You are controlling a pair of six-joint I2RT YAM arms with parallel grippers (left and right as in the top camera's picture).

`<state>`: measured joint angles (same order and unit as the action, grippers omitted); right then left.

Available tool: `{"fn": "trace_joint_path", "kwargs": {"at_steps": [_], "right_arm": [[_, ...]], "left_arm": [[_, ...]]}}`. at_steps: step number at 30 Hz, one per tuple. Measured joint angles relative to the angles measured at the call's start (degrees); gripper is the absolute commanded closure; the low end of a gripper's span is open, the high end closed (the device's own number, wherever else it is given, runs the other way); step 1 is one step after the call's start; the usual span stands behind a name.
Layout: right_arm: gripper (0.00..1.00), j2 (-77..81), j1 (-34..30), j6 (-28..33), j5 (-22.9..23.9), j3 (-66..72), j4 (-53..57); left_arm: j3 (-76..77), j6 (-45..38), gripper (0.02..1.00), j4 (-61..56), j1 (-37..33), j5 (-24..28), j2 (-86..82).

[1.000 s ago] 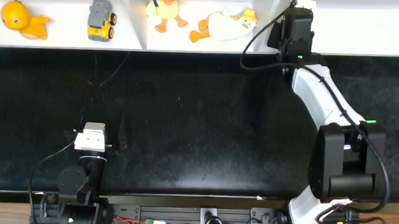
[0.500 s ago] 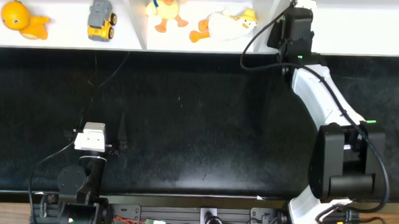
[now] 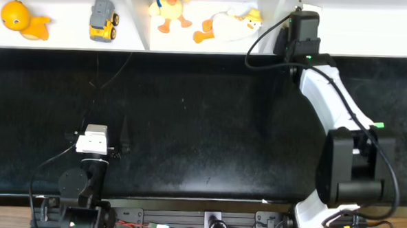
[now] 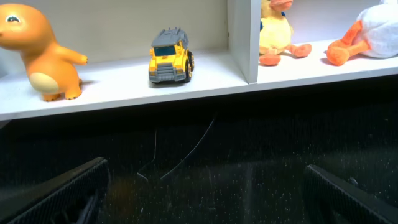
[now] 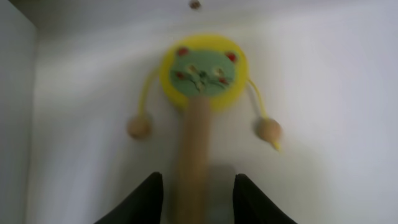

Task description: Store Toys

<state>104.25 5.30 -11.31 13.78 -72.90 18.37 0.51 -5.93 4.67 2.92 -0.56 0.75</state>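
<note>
- Rattle drum [image 5: 202, 71] lies flat in the shelf's [image 5: 323, 74] right-hand compartment.
- Right fingers [image 5: 149, 199] stand apart, flanking its wooden handle without gripping it.
- Left fingers [image 4: 68, 190] spread wide above the tabletop [image 4: 205, 155], near its front edge.

The right arm [image 3: 325, 92] has white links, black joints and a black cable [image 3: 262, 41] alongside. The left arm [image 3: 83, 184] is black with a white wrist block [image 3: 92, 140].

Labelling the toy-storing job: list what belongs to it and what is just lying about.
Job: orange toy dinosaur figure; yellow-grey toy truck; yellow plush duck; white plush duck; wooden rattle drum; white shelf.
Lying about: black table mat; black arm cable.
</note>
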Motion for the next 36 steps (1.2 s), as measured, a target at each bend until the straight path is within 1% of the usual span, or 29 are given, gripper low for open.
{"fn": "trace_joint_path", "kwargs": {"at_steps": [3, 7, 13, 15, 17, 18, 20, 21, 24, 27, 36], "right_arm": [[0.617, -2.4, -0.9, 0.0, 0.0, 0.4, 4.3], [0.592, -8.2, -1.9, 0.0, 0.7, 3.8, 5.2], [0.573, -21.9, -1.9, 0.0, 2.9, 15.4, 5.6], [0.542, -26.4, -1.9, 0.0, 3.1, 19.6, 7.3], [0.457, -30.8, -1.9, -0.2, 3.2, 23.4, 11.0], [0.384, -32.7, -1.9, -0.3, 3.3, 24.7, 13.3], [0.093, -36.1, -1.9, -0.5, 3.5, 26.2, 18.8], [0.005, -37.6, -1.9, -0.4, 3.7, 26.5, 21.6], [0.005, -41.4, -1.9, -0.1, 4.3, 26.5, 29.6], [0.007, -43.0, -1.9, -0.2, 4.6, 26.5, 33.6], [0.005, -43.0, -1.9, -0.2, 4.7, 26.5, 34.2]], "left_arm": [[0.0, 0.0, 0.020, 0.0, 0.0, 0.0, 0.0], [0.0, 0.0, 0.020, 0.0, 0.0, 0.0, 0.0], [0.0, 0.0, 0.020, 0.0, 0.0, 0.0, 0.0], [0.0, 0.0, 0.020, 0.0, 0.0, 0.0, 0.0], [0.0, 0.0, 0.023, 0.0, 0.0, 0.0, 0.0], [0.0, 0.0, 0.020, 0.0, 0.0, 0.0, 0.0], [0.0, 0.0, 0.020, 0.0, 0.0, 0.0, 0.0], [0.0, 0.0, 0.020, 0.0, 0.0, 0.0, 0.0], [0.0, 0.0, 0.020, 0.0, 0.0, 0.0, 0.0], [0.0, 0.0, 0.020, 0.0, 0.0, 0.0, 0.0], [0.0, 0.0, 0.020, 0.0, 0.0, 0.0, 0.0]]}}
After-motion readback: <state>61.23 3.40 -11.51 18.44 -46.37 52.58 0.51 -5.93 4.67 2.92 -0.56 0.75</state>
